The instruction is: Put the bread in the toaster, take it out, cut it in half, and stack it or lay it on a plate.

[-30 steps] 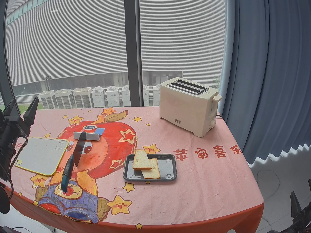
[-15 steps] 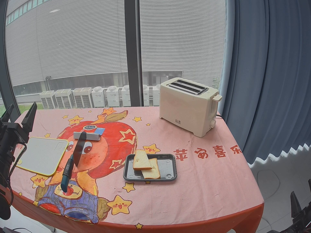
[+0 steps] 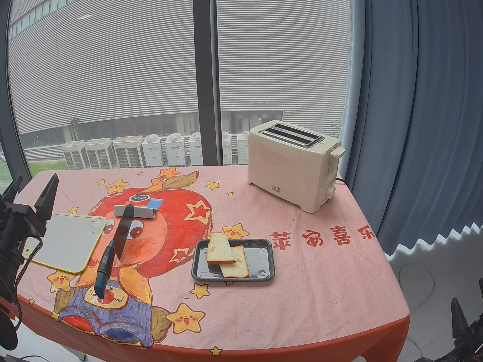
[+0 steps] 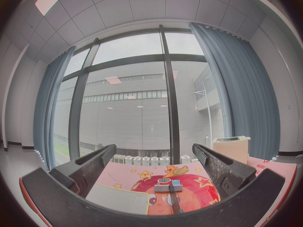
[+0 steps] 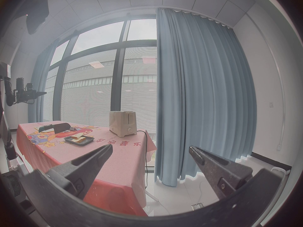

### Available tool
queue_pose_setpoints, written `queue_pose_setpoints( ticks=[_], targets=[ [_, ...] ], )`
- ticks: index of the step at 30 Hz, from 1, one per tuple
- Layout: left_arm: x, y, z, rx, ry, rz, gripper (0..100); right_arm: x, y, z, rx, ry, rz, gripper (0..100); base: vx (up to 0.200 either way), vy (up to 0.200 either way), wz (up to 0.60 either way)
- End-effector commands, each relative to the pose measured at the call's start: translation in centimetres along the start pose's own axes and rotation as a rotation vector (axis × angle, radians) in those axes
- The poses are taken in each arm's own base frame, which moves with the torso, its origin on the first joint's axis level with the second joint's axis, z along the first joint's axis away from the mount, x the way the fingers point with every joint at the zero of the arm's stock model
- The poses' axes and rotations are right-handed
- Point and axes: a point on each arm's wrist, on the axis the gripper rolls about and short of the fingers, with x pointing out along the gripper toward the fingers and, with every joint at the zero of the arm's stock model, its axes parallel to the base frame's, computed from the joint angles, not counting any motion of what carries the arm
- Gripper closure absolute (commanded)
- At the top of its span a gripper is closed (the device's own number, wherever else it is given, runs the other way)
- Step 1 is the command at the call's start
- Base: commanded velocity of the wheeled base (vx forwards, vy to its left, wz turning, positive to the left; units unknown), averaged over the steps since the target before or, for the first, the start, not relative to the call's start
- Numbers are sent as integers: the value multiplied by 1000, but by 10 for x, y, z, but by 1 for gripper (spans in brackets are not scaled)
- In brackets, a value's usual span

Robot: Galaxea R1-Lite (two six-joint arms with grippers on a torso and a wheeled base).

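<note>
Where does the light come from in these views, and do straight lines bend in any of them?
Head view: soft daylight through the window behind the table; the toaster and bread cast only faint shadows. Left wrist view: window frame and curtains bow outward, corners dark, ceiling lights reflected in the glass. Right wrist view: the same bowing.

Wide stretch of tablecloth [image 3: 322, 277] separates toaster [image 3: 289, 169], tray [image 3: 261, 257] and knife [image 3: 122, 232].
</note>
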Motion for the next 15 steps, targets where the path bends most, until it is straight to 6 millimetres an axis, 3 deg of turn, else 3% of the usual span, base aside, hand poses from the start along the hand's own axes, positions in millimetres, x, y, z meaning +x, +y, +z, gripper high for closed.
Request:
queue_pose_setpoints(
  ticks=[1,15],
  targets=[
    [-11,0,4,0,6,-2,0,0,0,-5,0,4,1,0,0,0,0],
    [-44,-2,12,-5,136,-15,0,0,0,-5,0,4,1,0,0,0,0]
  ],
)
